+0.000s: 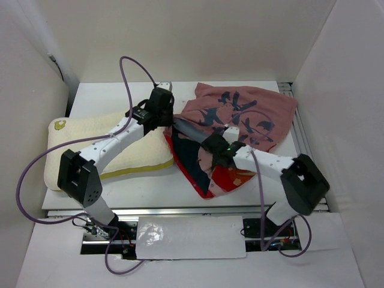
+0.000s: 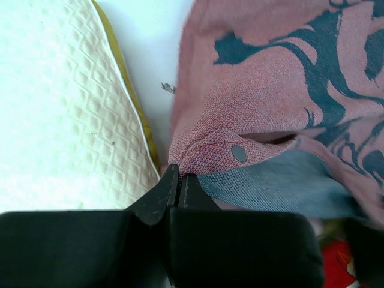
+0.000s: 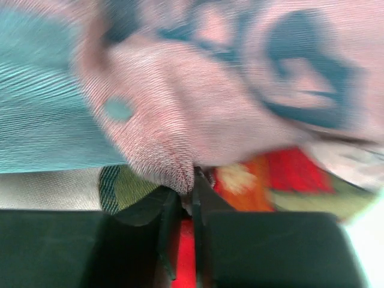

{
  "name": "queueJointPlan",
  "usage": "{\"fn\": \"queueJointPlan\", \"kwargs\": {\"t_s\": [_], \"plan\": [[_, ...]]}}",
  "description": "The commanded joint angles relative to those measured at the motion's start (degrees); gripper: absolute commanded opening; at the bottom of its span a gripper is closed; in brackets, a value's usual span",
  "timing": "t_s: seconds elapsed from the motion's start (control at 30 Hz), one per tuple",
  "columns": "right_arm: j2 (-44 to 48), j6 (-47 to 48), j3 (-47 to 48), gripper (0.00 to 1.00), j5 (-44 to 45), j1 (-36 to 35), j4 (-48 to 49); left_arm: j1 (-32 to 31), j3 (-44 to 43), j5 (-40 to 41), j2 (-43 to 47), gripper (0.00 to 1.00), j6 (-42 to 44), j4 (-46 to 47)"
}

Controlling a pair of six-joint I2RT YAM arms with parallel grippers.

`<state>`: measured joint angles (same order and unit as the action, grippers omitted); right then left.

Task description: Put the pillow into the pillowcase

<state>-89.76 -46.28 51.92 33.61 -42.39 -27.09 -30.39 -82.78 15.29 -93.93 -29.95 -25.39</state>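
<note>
The left fingers [image 2: 179,180] are pressed together on a folded edge of the pillowcase [image 2: 264,90]. The right fingers [image 3: 193,183] are likewise clamped on an edge of the same cloth, which lies bunched ahead of and between both pairs. The pillow [image 2: 60,102] lies flat on the desk [image 1: 150,189] just to the left of the left fingers, wholly outside the case. Judged status: only the grasp on the case is made; spreading its mouth and feeding the pillow in remain.
</note>
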Motion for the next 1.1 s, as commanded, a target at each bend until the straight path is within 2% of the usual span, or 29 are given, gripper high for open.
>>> {"fn": "queueJointPlan", "kwargs": {"t_s": [0.0, 0.03, 0.07, 0.17, 0.3, 0.33, 0.4, 0.57, 0.6, 0.67, 0.7, 0.77, 0.8, 0.83, 0.87, 0.9, 0.93, 0.97, 1.03, 1.07], "plan": [[13.4, -8.8, -2.3, 0.09, 11.6, 3.6, -16.7, 2.1, -4.0, 1.5, -2.0, 0.0, 1.7, 1.5], [16.1, -10.1, -2.3, 0.02, 12.8, 4.5, -19.8, 2.9, -4.9, 2.2, -2.8, 0.0, 2.3, 1.5], [21.6, -12.6, -2.8, 0.0, 14.1, 5.5, -22.8, 3.4, -6.7, 2.2, -3.6, 0.0, 2.3, 0.9], [31.4, -13.2, -1.8, 0.0, 17.8, 11.6, -31.0, 6.4, -10.9, 1.6, -6.8, 0.0, 2.8, 0.3], [39.3, -5.2, 1.2, 0.0, 16.7, 19.9, -30.8, 9.9, -15.2, -0.6, -10.6, 0.0, 2.8, -0.9], [40.0, -4.3, 2.2, 0.03, 16.7, 22.0, -30.2, 11.0, -16.3, -0.6, -11.7, 0.0, 2.8, -1.4], [40.6, -1.6, 3.3, 0.08, 16.7, 23.7, -29.4, 11.8, -20.1, -0.6, -15.0, 0.0, 2.8, -2.6], [38.5, -0.3, 7.4, 0.08, 19.7, 26.4, -31.3, 14.7, -27.3, -0.6, -21.3, 0.0, 2.8, -5.5], [37.0, -0.8, 7.4, 0.11, 19.7, 26.4, -31.3, 14.7, -28.6, -0.6, -22.3, 0.0, 2.8, -6.0], [35.1, 1.2, 7.4, 0.23, 20.9, 26.9, -27.9, 15.7, -33.1, 0.0, -25.6, 0.0, 2.8, -6.8], [32.4, 1.9, 8.4, 0.23, 22.2, 27.7, -27.1, 17.1, -35.1, 1.1, -26.6, 0.0, 2.8, -8.7], [29.3, 2.9, 12.6, 0.23, 22.8, 33.8, -24.7, 18.7, -40.5, 1.8, -29.0, 0.0, 3.3, -9.5], [26.2, 6.7, 14.2, 0.24, 21.3, 36.6, -22.8, 19.4, -41.5, 2.4, -29.0, 0.0, 3.9, -10.1], [25.1, 9.7, 15.2, 0.24, 16.4, 39.7, -16.5, 20.3, -42.2, 2.4, -29.0, 0.0, 3.9, -10.1], [24.0, 12.2, 15.7, 0.15, 13.0, 46.8, -12.8, 21.3, -42.2, 1.6, -29.0, 0.0, 3.9, -10.1], [21.9, 16.0, 15.8, 0.0, 8.9, 50.4, -9.6, 23.4, -42.2, 0.0, -28.5, 0.0, 3.9, -10.1], [20.7, 17.4, 15.8, 0.0, -0.4, 53.5, -4.8, 24.1, -41.2, -1.0, -28.5, 0.0, 3.4, -9.3], [19.4, 18.3, 16.5, 0.0, -5.1, 57.3, -3.0, 24.1, -40.5, -2.6, -27.7, 0.0, 5.0, -6.5], [15.8, 24.2, 16.5, 0.01, -15.4, 57.1, 1.2, 23.8, -39.8, -7.3, -27.7, 0.0, 8.1, -3.7], [14.9, 26.4, 17.2, 0.07, -22.2, 52.1, 5.3, 23.3, -39.8, -8.5, -27.7, 0.0, 8.8, -3.1]]}}
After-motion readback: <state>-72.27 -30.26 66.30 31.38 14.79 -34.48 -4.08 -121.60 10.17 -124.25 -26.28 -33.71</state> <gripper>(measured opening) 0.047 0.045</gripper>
